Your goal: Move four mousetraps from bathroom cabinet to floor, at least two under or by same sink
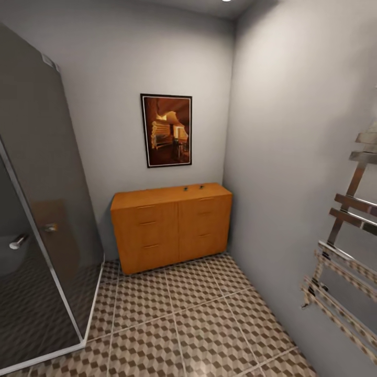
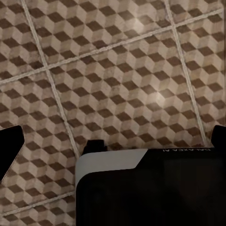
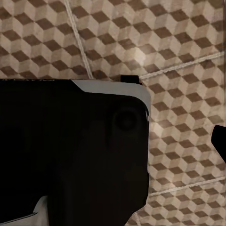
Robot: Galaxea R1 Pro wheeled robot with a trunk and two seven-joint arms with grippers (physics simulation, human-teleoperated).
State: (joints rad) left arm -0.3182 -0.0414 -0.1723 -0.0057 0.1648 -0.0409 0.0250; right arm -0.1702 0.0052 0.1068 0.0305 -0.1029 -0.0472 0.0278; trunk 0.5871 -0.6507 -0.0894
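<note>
A glass shower screen [image 1: 47,209] stands at left. The cabinet [image 1: 172,226] sits far ahead against the back wall, its long axis across the view, two small dark items [image 1: 192,187] on top, possibly mousetraps. Neither arm looks nearer; jaw openings cannot be told.

2 specks [image 1: 192,187] atop cabinet [image 1: 173,225]: too small

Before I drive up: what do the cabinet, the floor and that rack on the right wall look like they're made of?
The cabinet looks like orange-brown wood, satin, with faint grain and slim bar handles. The bathroom floor reads as glazed tile: square slabs, pale grout lines, printed cube pattern, soft glare spots in the wrist views. The rack seems polished chrome metal, since its bars mirror the floor pattern.
</note>
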